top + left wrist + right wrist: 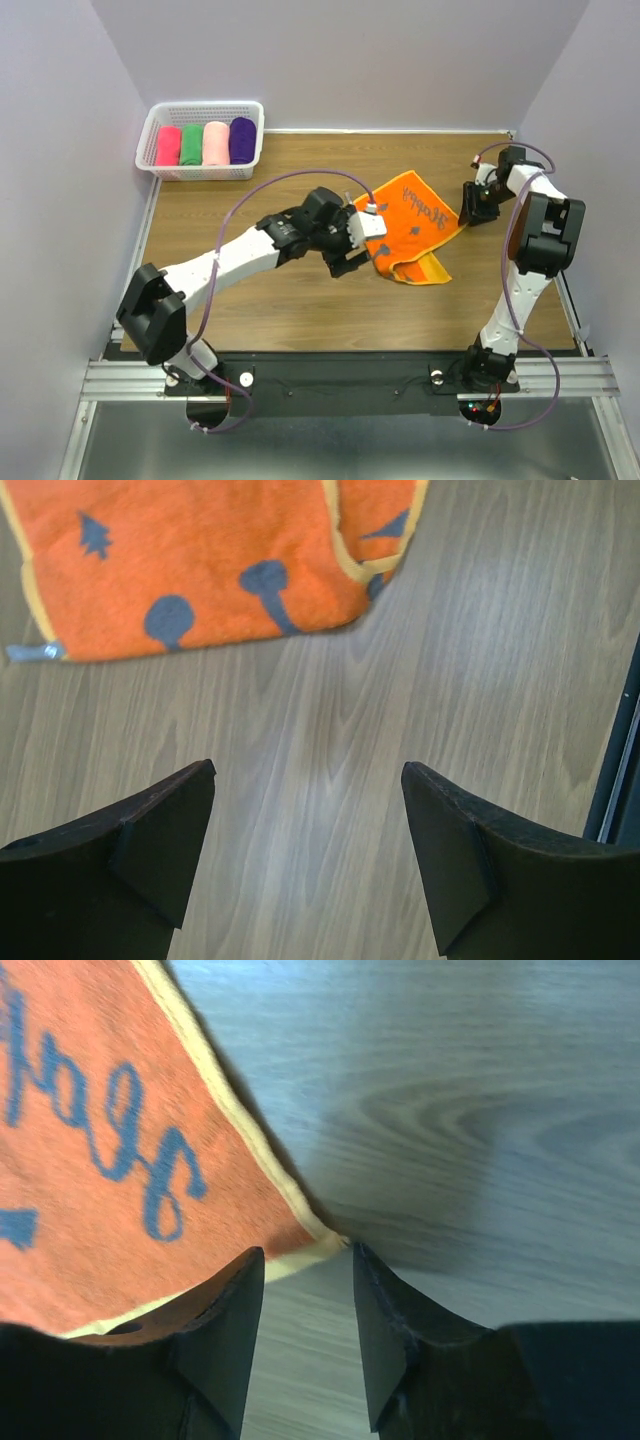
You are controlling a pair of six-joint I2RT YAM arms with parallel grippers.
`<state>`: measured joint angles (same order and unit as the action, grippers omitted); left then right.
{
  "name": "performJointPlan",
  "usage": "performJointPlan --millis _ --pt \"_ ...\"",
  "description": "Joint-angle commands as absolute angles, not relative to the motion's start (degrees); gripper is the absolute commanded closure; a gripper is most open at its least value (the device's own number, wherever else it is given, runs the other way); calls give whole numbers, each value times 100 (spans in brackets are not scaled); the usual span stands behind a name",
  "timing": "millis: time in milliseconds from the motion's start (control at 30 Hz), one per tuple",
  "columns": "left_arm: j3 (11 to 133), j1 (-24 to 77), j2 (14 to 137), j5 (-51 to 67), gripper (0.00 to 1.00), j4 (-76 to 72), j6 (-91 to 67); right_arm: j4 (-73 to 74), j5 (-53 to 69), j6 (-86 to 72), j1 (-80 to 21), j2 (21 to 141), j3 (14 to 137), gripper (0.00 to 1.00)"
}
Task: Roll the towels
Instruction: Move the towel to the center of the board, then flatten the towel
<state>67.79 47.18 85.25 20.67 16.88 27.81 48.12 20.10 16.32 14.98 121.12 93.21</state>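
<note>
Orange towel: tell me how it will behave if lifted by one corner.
Probably floppy: the orange towel already lies with one edge folded over itself, so a lifted corner should drape. Likely light: thin cloth. Pushed, its fuzzy pile would probably bunch on the wooden table rather than slide.

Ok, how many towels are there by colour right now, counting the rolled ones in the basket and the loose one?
Hot-pink roll: 1
Green roll: 1
Pale pink roll: 1
Purple roll: 1
Orange towel, unrolled: 1
Total: 5
</note>
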Motion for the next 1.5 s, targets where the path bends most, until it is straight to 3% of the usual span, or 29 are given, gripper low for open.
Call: performJointPlan --millis 0,67,100,133,233,533,933,1033,1067,1167,1367,1467 --pt "6969 5036 8823 1723 13 1363 3208 4746 2592 1389 1503 12278 9414 54" --pt "7162 5132 9122 1591 13 1170 3243 4737 2750 1354 1503 12322 9317 62" --pt "7224 5307 9236 1539 13 1082 3391 4729 2821 1354 1503 12366 9203 68" --pt "7355 5430 9464 1321 14 872 3471 4720 2856 1362 1503 12366 9167 82" --pt "7767 5887 10060 1195 14 642 3760 4693 3118 1310 1503 12279 9035 99" --pt "8700 6451 11513 1634 21 -113 3911 4711 4315 1072 1503 11628 8122 99" --pt "9843 6750 13033 1275 23 -483 3753 4685 4526 1011 1503 11294 7805 99" --pt "9949 6759 13200 1432 37 -396 3788 4684 4535 932 1512 11250 7944 99" --pt "9949 6759 13245 1459 37 -326 3788 4685 4544 914 1512 11241 7998 99" --pt "10020 6733 13333 1477 64 148 3779 4693 4535 827 1529 11171 8235 99" --pt "9134 6461 12511 1722 100 1028 3806 4711 4728 607 1617 11109 8815 99" --pt "8020 6171 11481 1697 100 1352 4077 4720 4825 457 1679 11083 9183 99"
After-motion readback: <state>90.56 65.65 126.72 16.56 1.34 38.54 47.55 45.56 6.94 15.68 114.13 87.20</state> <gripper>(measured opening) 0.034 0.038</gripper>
